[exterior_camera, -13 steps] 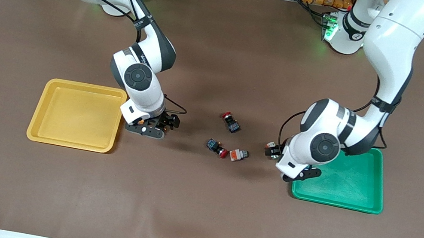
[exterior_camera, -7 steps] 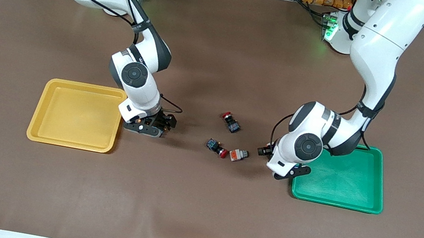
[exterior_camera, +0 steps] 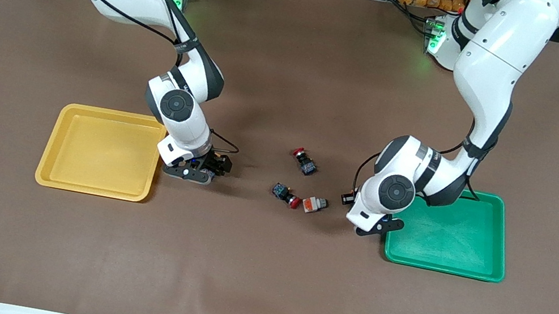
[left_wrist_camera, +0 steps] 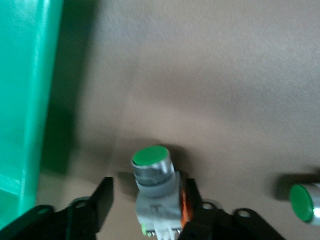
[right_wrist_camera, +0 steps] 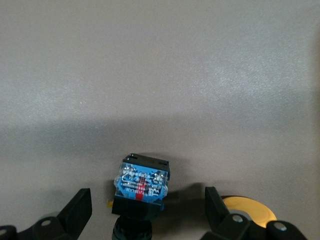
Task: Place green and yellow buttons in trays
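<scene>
My left gripper (left_wrist_camera: 148, 194) is low over the table beside the green tray (exterior_camera: 449, 239). It is open, with a white-bodied, green-capped button (left_wrist_camera: 152, 170) between its fingers. One finger (left_wrist_camera: 192, 196) touches the body, and a gap shows at the other. A second green-capped button (left_wrist_camera: 304, 202) lies close by. My right gripper (exterior_camera: 195, 170) hangs beside the yellow tray (exterior_camera: 96, 153), open around a black-bodied button with a blue end (right_wrist_camera: 142, 182) whose cap is hidden. A yellow cap (right_wrist_camera: 250, 210) shows next to one fingertip. Both trays hold nothing.
Mid-table lie two red-capped black buttons (exterior_camera: 304, 161) (exterior_camera: 287, 196) and a white-bodied button with an orange face (exterior_camera: 314, 204). The brown mat (exterior_camera: 258, 280) stretches bare toward the front camera.
The left arm has swung its wrist off the green tray toward mid-table, and its fingers have narrowed around the green-capped button. The right gripper has come down toward the table.
</scene>
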You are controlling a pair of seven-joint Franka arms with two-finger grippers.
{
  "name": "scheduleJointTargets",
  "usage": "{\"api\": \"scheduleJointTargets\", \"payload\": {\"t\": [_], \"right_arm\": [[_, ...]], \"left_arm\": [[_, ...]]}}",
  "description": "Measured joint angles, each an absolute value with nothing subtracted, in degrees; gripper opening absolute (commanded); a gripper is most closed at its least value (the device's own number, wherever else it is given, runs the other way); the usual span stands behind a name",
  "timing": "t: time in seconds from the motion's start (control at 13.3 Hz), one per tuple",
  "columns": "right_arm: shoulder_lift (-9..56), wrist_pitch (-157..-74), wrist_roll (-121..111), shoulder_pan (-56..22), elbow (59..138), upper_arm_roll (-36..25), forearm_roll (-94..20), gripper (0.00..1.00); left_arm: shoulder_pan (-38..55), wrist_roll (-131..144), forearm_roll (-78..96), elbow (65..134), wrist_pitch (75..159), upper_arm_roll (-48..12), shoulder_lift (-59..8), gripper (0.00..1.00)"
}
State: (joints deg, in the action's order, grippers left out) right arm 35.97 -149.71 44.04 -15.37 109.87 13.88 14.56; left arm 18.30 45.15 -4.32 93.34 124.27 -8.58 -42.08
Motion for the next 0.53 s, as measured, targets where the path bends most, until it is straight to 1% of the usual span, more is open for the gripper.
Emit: {"api": "scheduleJointTargets", "payload": {"t": [0.07,0.15,0.22,0.38,0.45,0.53], "right_arm": [[36.0,-149.7,44.0,-15.4,109.9,13.9,14.6,1.00],[36.0,-149.7,44.0,-15.5,109.9,13.9,14.6,0.92],[36.0,-149.7,44.0,-15.6,109.9,13.9,14.6,0.80],[36.0,-149.7,44.0,-15.9,109.7,13.8,14.7,0.67],[36.0,-149.6,44.0,-16.1,109.6,13.8,14.7,0.51],[36.0,-149.5,44.0,-16.5,109.6,13.4,14.7,0.25]], "left_arm": [[18.3,45.3,-5.1,93.2,124.3,-8.5,-42.1,0.00],[18.3,45.4,-5.3,93.0,124.3,-8.4,-42.1,0.00],[18.3,45.7,-5.4,92.9,124.4,-8.4,-42.1,0.00],[18.3,46.5,-5.4,92.8,124.4,-8.4,-42.1,0.00],[18.2,46.6,-5.4,92.6,124.6,-8.3,-42.0,0.00],[18.0,46.6,-5.4,92.1,124.7,-8.2,-41.8,0.00]]}}
